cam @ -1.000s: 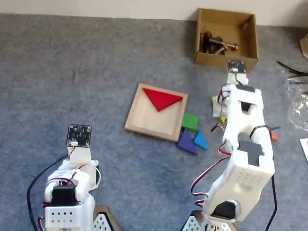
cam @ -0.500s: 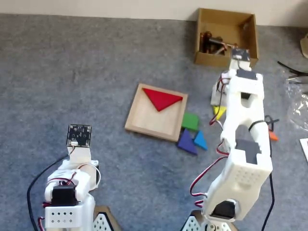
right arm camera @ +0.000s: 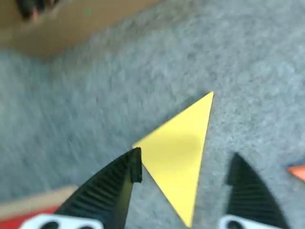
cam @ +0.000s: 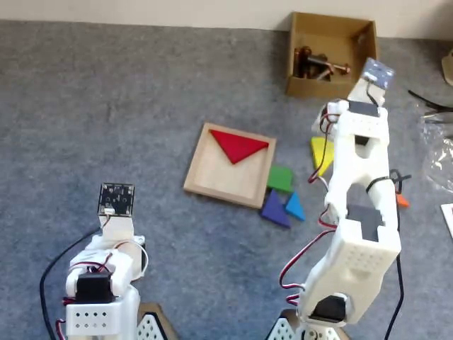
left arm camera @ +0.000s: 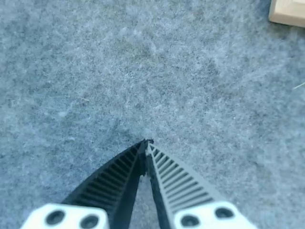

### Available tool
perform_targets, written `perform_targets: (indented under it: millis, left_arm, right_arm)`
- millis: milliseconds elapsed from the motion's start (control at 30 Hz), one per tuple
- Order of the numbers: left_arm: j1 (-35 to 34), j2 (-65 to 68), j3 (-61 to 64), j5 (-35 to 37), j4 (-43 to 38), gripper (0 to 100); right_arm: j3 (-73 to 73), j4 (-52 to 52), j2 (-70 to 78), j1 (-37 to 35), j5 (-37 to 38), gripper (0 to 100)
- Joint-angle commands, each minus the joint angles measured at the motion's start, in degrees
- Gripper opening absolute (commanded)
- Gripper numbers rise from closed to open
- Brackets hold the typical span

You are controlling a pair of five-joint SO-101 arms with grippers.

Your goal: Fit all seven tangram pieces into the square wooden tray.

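Note:
The square wooden tray (cam: 219,178) lies mid-table with a red triangle (cam: 239,145) inside it. Beside its right edge lie a green square (cam: 280,178), a dark blue triangle (cam: 274,207) and a light blue triangle (cam: 295,206). A yellow triangle (cam: 320,154) lies flat on the carpet next to the right arm (cam: 357,177). In the right wrist view my right gripper (right arm camera: 186,167) is open, its fingers on either side of the yellow triangle (right arm camera: 178,152). My left gripper (left arm camera: 147,143) is shut over bare carpet, with a tray corner (left arm camera: 288,12) farther off.
A cardboard box (cam: 331,53) holding small metal parts stands at the back right, close behind the right arm. An orange piece (cam: 403,200) peeks out to the right of that arm. Cables and clear plastic (cam: 439,163) lie at the right edge.
The right arm's wrist has swung back and to the right, toward the cardboard box, uncovering the yellow triangle. The left arm has kept still.

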Motion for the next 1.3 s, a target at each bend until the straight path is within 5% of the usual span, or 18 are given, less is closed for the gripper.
perform_targets:
  millis: [0,333,600,1267]
  left_arm:
    - [-0.7,-0.3,1.3,-0.4,0.3,1]
    - [-0.7,-0.3,1.3,-0.4,0.3,1]
    - [-0.7,-0.3,1.3,-0.4,0.3,1]
    - [-0.7,-0.3,1.3,-0.4,0.3,1]
  right_arm:
    - [-2.9,-2.1,-2.2,0.0,-9.1,37.8]
    - [-2.7,-4.4,-2.0,-6.2,-12.7,39.2]
    - [-3.5,-5.3,6.7,-6.1,-20.0,39.2]
    - [-5.7,-5.2,9.0,-2.2,-20.3,39.2]
